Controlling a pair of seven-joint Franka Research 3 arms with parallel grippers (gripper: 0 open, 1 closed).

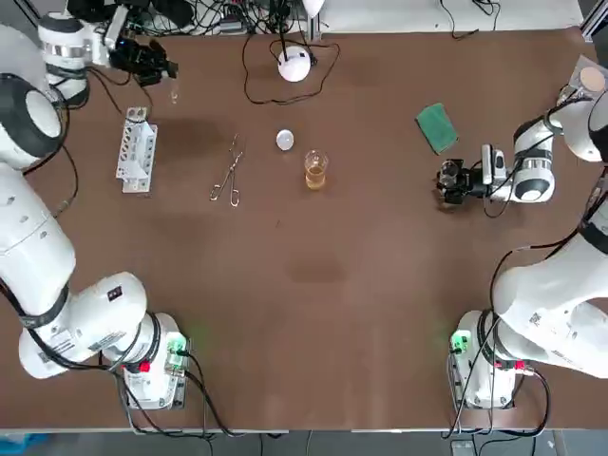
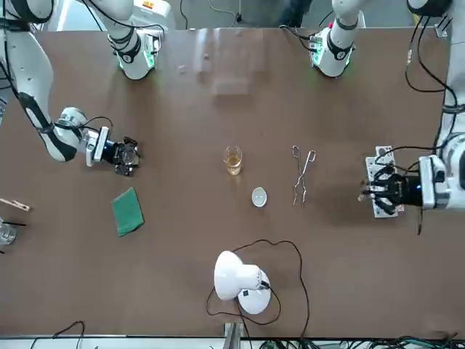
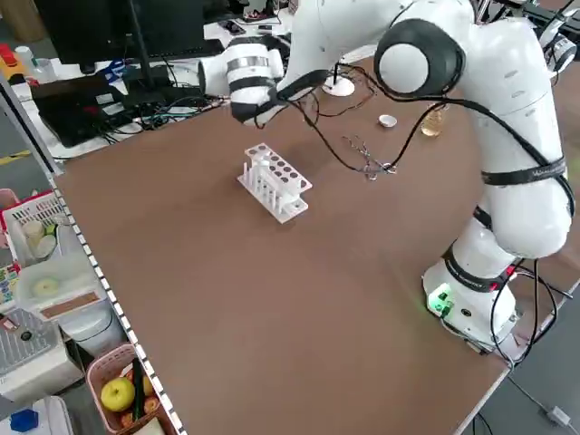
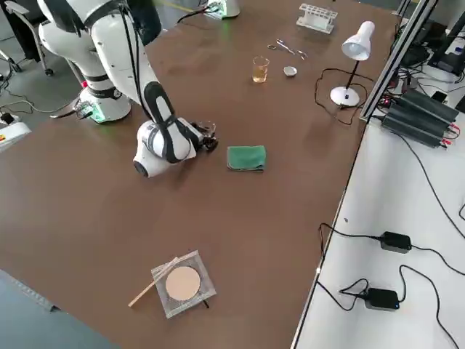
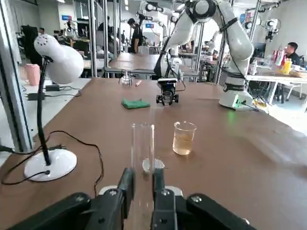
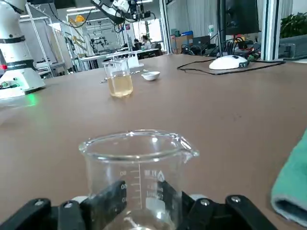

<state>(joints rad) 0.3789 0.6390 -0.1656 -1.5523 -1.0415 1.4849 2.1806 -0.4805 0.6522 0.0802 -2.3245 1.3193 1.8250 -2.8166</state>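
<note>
Left fingers [image 5: 126,188] around upright test tube [image 5: 143,143]

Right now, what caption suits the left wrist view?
Left gripper holds a clear test tube upright; beyond it, a beaker of amber liquid and a white lamp.

Brown table [image 1: 313,313], white tube rack [image 1: 136,150], metal tongs [image 1: 228,171], small dish [image 1: 285,140], amber-filled beaker [image 1: 315,169], green cloth [image 1: 437,127], desk lamp [image 1: 294,64]

We see two arms of glossy white rounded shells, the left arm [image 1: 38,252] and the right arm [image 1: 556,304], with dark grey joint caps and bands. Black cables [image 1: 201,397] trail from them. The left base [image 1: 152,380] and right base [image 1: 484,380] show small green lights. The left gripper [image 1: 169,68] and right gripper [image 1: 443,180] are black.
</note>
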